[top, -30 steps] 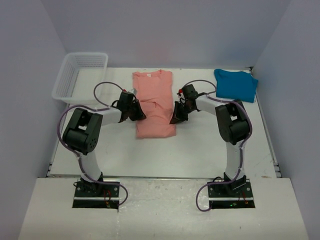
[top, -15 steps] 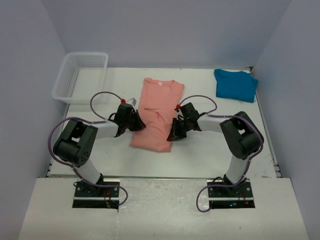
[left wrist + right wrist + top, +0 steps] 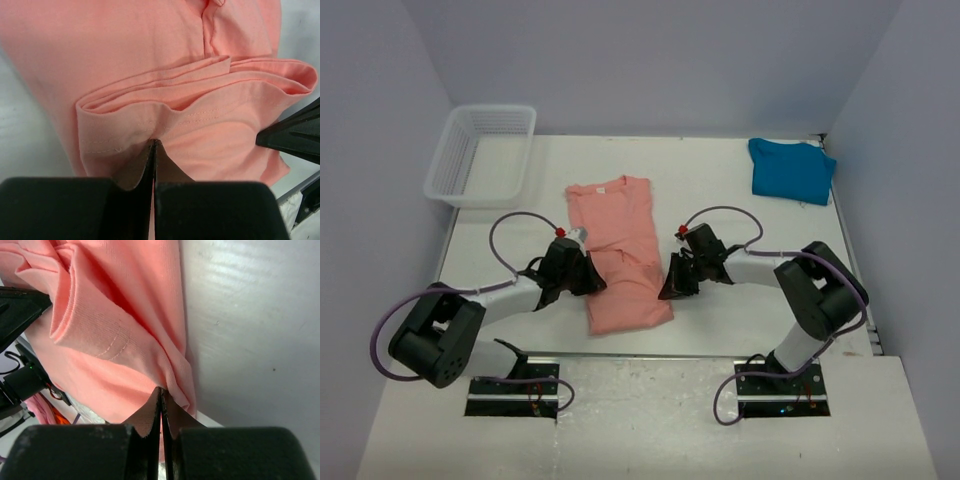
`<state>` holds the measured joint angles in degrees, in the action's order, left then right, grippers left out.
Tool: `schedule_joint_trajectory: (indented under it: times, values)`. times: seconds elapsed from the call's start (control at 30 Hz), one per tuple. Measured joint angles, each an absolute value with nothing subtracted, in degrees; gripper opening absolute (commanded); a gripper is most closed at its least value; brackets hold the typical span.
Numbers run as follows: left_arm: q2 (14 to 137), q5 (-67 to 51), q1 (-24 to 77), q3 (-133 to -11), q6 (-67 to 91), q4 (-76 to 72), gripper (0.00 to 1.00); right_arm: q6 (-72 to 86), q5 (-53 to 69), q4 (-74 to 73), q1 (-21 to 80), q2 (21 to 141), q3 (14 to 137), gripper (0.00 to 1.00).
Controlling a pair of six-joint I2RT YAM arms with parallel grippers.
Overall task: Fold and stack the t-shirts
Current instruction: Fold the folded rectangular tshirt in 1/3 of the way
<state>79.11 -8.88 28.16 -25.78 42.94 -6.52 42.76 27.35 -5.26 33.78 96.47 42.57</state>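
Our left jaws and right jaws pinch opposite side edges of the pink shirt (image 3: 617,235); we see the blue shirt (image 3: 792,170) well apart from it.

Shirt (image 3: 617,250) lies at centre of table (image 3: 720,190). Left gripper (image 3: 588,280) sits at its 9 o'clock edge, right gripper (image 3: 668,289) at 3 o'clock. Basket (image 3: 450,172) stands at 10 o'clock, second shirt (image 3: 792,170) at 2 o'clock.

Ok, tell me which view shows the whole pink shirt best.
Top external: the pink shirt shows nearly whole, collar to hem. Each wrist view shows only a part of it, pinched in shut fingers.
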Motion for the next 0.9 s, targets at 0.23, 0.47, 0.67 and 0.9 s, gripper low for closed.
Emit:
schedule_joint_trajectory:
  times: [0.23, 0.47, 0.67, 0.9]
  values:
    - [73.9, -8.6, 28.9, -24.0, 42.9, -1.5, 0.00, 43.0, 26.1, -3.0, 36.5, 93.8, 39.6, 0.00]
    - [67.1, -5.0, 29.5, -24.2, 39.7, 4.5, 0.22, 40.4, 21.5, -7.5, 39.6, 87.6, 38.6, 0.04]
    - [64.0, -3.2, 29.8, -28.1, 36.4, 7.8, 0.38, 38.0, 17.3, -15.1, 43.5, 77.4, 39.9, 0.21]
    - [61.3, 0.4, 32.1, -32.8, 37.4, 13.4, 0.64, 37.3, 13.3, -22.1, 45.3, 66.3, 41.4, 0.85]
